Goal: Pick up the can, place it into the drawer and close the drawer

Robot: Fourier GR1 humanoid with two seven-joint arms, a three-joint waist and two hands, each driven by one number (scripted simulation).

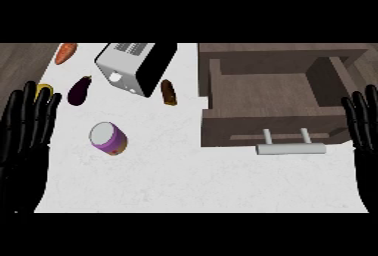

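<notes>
Head view. We see the purple-sided can (108, 138) on the white bench (184, 185), left of centre and well apart from the open drawer (266, 95) at right, whose bar handle (290, 148) faces us. Our left hand (26, 127) and right hand (363, 125) rest at the view's edges, fingers straight, holding nothing. Beyond the can lie a toaster (136, 65), an aubergine (80, 90) and a carrot (66, 52).

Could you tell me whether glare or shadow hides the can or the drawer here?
Head view: even light, no glare on the counter; the can shows plainly; the drawer is open, its floor dim but readable; the counter's side edges bow slightly.
</notes>
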